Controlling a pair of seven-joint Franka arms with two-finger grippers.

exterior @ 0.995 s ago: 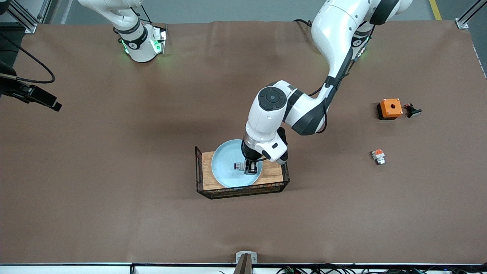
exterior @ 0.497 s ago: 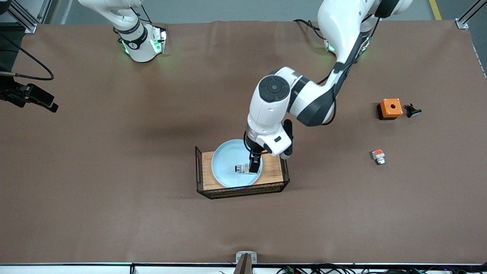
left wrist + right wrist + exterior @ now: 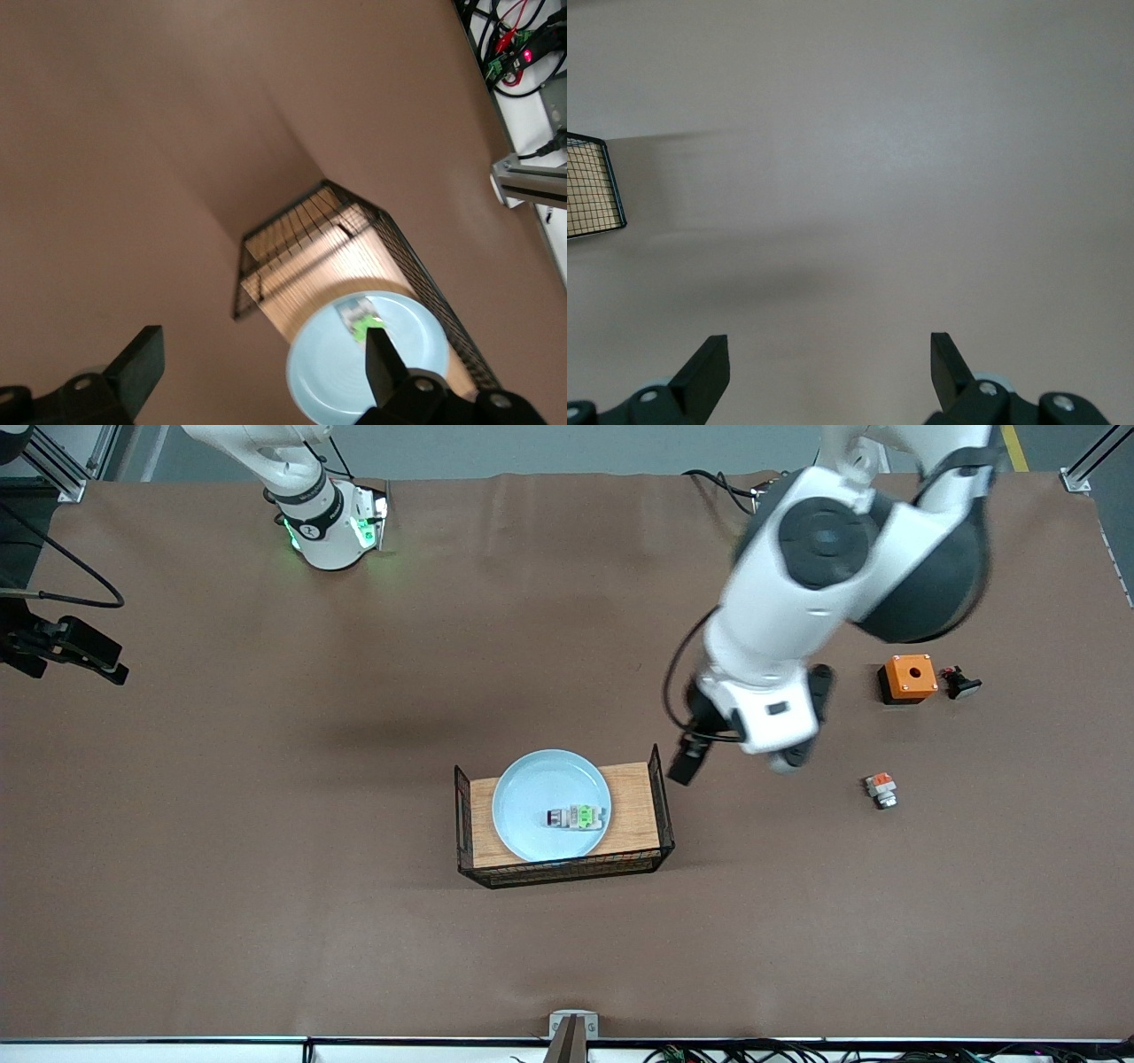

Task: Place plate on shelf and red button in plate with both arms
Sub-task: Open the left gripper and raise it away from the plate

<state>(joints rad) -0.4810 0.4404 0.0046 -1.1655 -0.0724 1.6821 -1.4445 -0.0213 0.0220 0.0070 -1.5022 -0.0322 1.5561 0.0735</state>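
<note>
The red button [image 3: 578,817] is seen lying on the plate [image 3: 532,797] in the wire basket [image 3: 660,815], clear of the left gripper [image 3: 687,766], whose empty jaws are spread above the worktop [image 3: 266,868] beside the basket. The right gripper [image 3: 828,367], waiting, is also spread over bare worktop.

The left gripper [image 3: 684,766] has let go of the red button [image 3: 580,817], left on the plate [image 3: 532,797], and risen away, fingers apart.

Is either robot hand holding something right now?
No. The left gripper is open over the table, the red button lies free on the plate, and the right gripper is open too.
</note>
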